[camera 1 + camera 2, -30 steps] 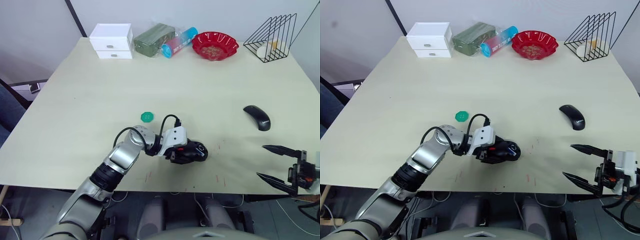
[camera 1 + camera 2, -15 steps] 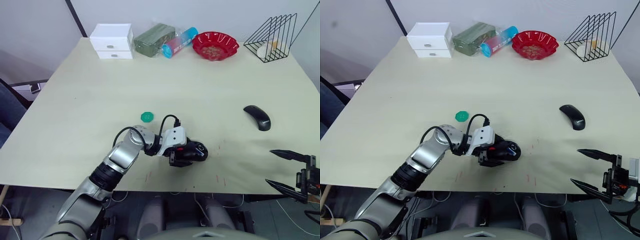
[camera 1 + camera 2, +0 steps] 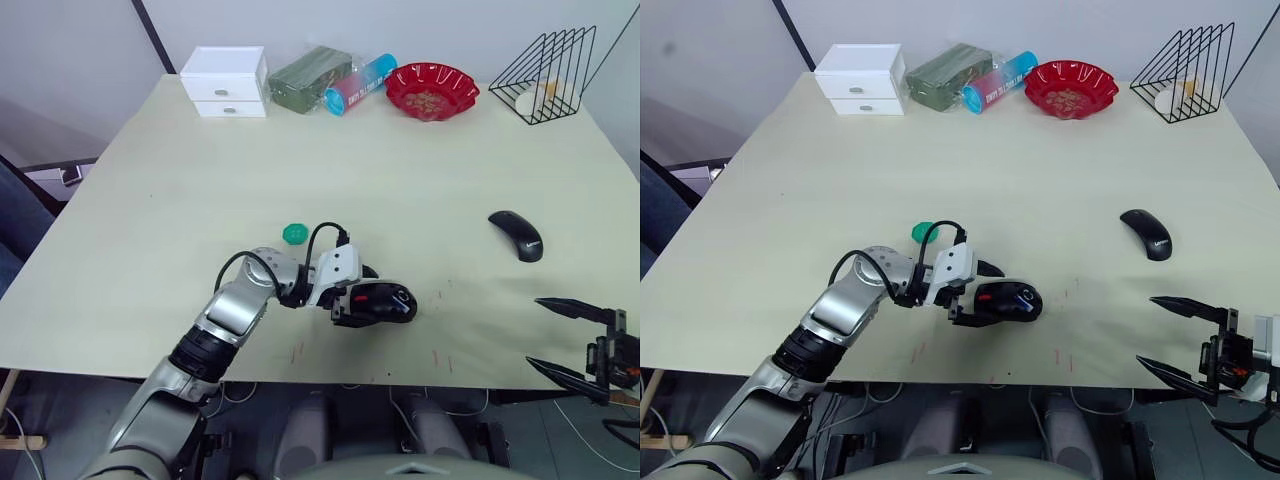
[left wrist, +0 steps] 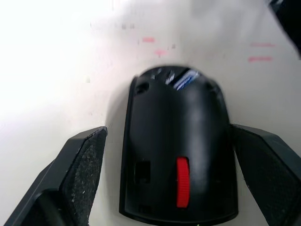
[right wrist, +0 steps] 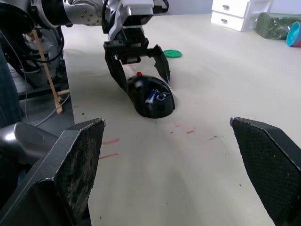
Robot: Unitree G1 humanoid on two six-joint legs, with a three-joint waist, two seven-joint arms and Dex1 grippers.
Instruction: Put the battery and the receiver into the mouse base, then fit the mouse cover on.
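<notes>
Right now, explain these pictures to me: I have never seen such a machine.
It is a two-armed robot at a table. Two pictures look down from its head; the other two come from cameras on its wrists. The left gripper, fingers open, straddles the mouse base without clamping it; the blue battery sits inside. The right gripper hangs open above the table's right side, holding nothing. The mouse cover lies apart, toward the right. A green disc lies nearby.

white drawers (image 3: 224, 81), red bowl (image 3: 431, 90), perhaps wire rack (image 3: 549, 61)
</notes>
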